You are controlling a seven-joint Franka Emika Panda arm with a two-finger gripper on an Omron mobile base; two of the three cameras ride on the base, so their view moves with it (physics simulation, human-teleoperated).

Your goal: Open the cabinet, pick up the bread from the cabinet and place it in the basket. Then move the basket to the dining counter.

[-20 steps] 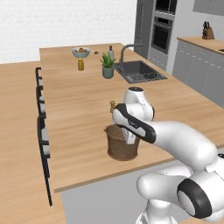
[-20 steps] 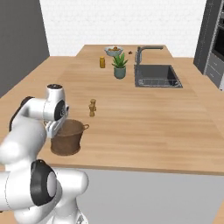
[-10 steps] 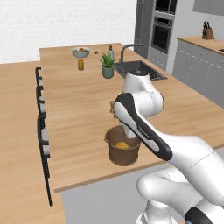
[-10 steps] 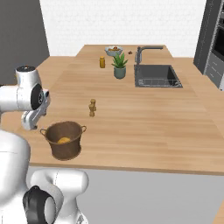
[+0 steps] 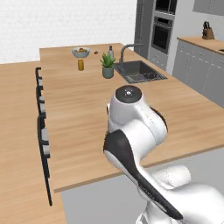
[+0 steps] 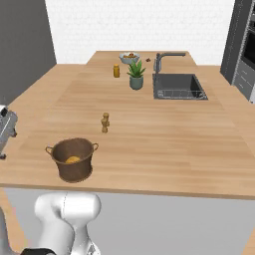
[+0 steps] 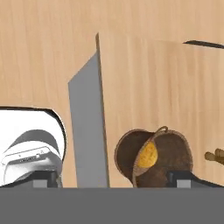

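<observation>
The dark brown woven basket [image 6: 72, 159] stands upright on the dining counter [image 6: 164, 129] near its front left edge. The golden-orange bread [image 6: 72, 160] lies inside it. From above, the hand view looks down on the basket [image 7: 153, 159] and the bread [image 7: 148, 156]. My gripper [image 7: 113, 179] is open, its dark fingertips [image 7: 43, 177] far apart and holding nothing. It hangs well above the basket, apart from it. In the left base view my own arm hides the basket. The cabinet is in view at the back right.
A small wooden mill [image 6: 104, 122] stands just behind the basket. Farther back are a steel sink [image 6: 178, 87], a potted plant [image 6: 136, 75], a yellow bottle [image 6: 116, 70] and a bowl [image 6: 129, 57]. Dark stools [image 5: 41, 131] line the counter's left side.
The gripper has let go of the basket's rim, risen and swung away to the left. The basket with the bread has stayed on the counter.
</observation>
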